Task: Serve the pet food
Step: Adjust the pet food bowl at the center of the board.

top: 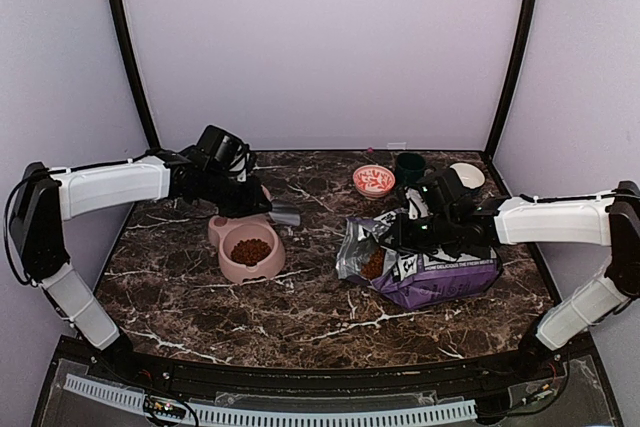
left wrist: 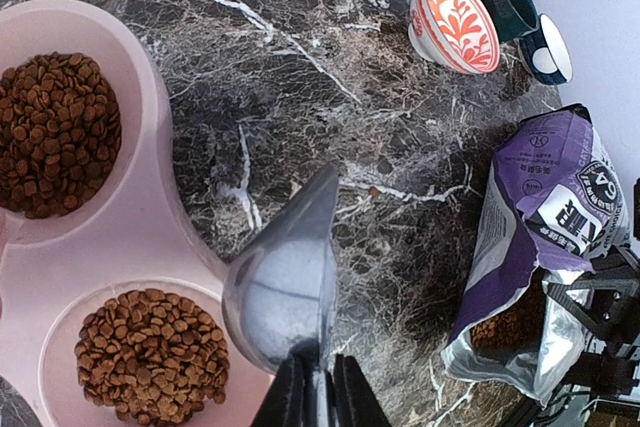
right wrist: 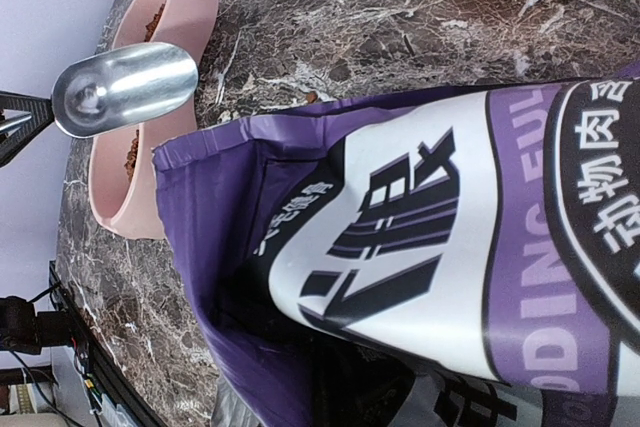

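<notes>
— Whereabouts of the kibble (left wrist: 152,352)?
— Heaped in both wells of the pink double bowl (left wrist: 150,237). More showing in the open mouth of the purple pet-food bag (top: 440,277), flat on the counter (top: 300,317) to the right of the bowl and apart from it.
— And the pincers?
— Left pincer (left wrist: 318,392) pinching the thin handle of the metal scoop (left wrist: 285,277), held just beside the bowl's right rim, hollow empty. Right pincer (top: 425,222) pressed together at the top of the bag, away from the bowl. Film between the fingers or not: impossible to tell.
— Handling?
— Probably light, dry, hard and loose. Prone to rolling, bouncing and spilling off a tilted scoop. Hopeless to pinch piece by piece; best carried in the scoop, kept level, then tipped slowly, low over a well.
— Hold on the scoop?
— By the handle, as now. Smooth metal, likely to swivel in a slack grip.
— The bag?
— Soft, crinkly, slippery, likely to slump shut. Best gripped at the upper lip by the opening, on the side facing the bowl.
— Much left?
— Seemingly little: both wells already stocked.
</notes>
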Available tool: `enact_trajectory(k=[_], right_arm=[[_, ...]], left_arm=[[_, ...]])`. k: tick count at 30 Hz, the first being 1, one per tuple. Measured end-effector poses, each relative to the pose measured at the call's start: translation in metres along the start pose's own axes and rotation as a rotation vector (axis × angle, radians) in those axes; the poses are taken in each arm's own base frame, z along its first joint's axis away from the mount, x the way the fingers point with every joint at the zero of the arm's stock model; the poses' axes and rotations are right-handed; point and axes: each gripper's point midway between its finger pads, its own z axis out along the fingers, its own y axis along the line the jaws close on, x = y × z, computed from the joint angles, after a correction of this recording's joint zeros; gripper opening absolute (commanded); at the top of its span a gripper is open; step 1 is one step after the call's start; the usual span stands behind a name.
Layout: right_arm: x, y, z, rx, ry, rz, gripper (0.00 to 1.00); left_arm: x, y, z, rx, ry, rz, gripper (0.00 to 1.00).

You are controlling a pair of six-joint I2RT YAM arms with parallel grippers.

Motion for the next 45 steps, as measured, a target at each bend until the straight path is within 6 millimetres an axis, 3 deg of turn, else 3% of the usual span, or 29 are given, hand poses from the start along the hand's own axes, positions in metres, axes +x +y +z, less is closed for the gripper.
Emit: enact_trajectory(k=[27, 40, 45], right_arm=[[0.0, -0.001, -0.002, -0.003, -0.006, 0.0, 0.0], [0.0, -0.001, -0.002, -0.003, -0.005, 0.0, 0.0], [0.0, -0.001, -0.002, -0.004, -0.005, 0.0, 0.0]], left_arm=[[-0.006, 0.037, -0.004, -0.243, -0.035, 0.072, 0.0], [0.009, 0.068, -0.024, -0.364, -0.015, 0.076, 0.0], [0.009, 0.067, -0.033, -0.353, -0.027, 0.079, 0.0]])
